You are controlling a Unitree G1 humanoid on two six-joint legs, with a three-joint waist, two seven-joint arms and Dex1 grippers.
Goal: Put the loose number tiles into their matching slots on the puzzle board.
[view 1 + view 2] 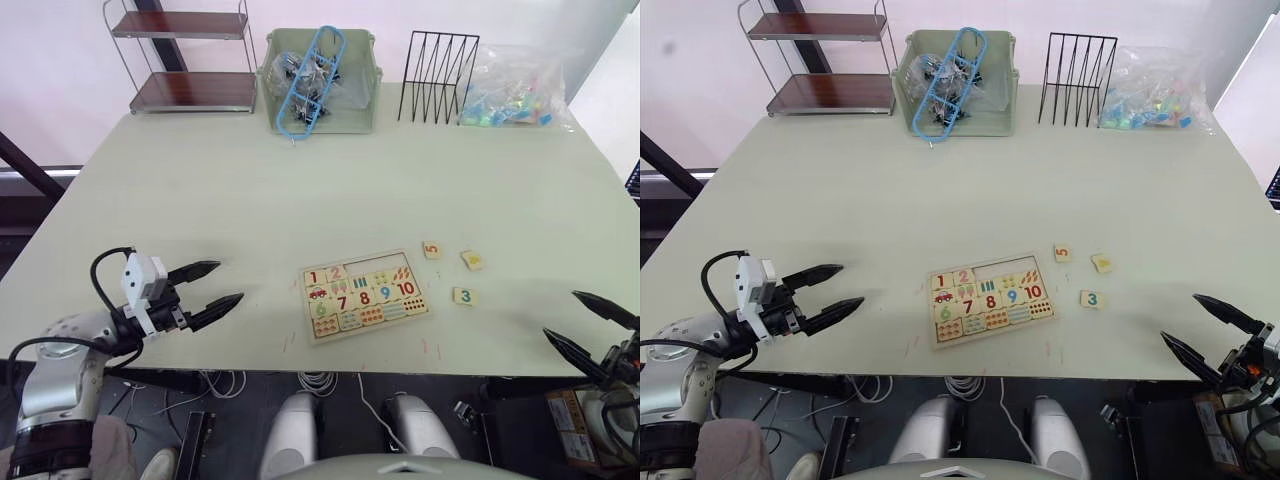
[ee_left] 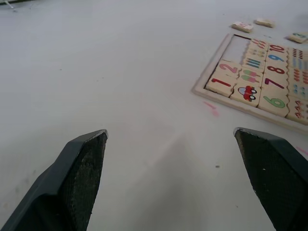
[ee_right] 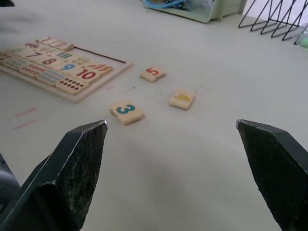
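The puzzle board lies flat near the table's front edge, between my two arms. Tiles 1 and 2 sit in its top row, and the remaining slots of that row are bare wood. To the right of the board, three loose number tiles lie on the table: a red 5, a yellow-printed one and a teal 3. My left gripper hovers open well to the left of the board. Over the front-right part of the table, my right gripper is open, right of the tiles. Neither holds anything.
Along the table's back edge stand a metal shelf, a green bin with a blue plastic piece sticking out, a black wire rack and a clear bag of colourful bits. Faint red marks streak the table near the board.
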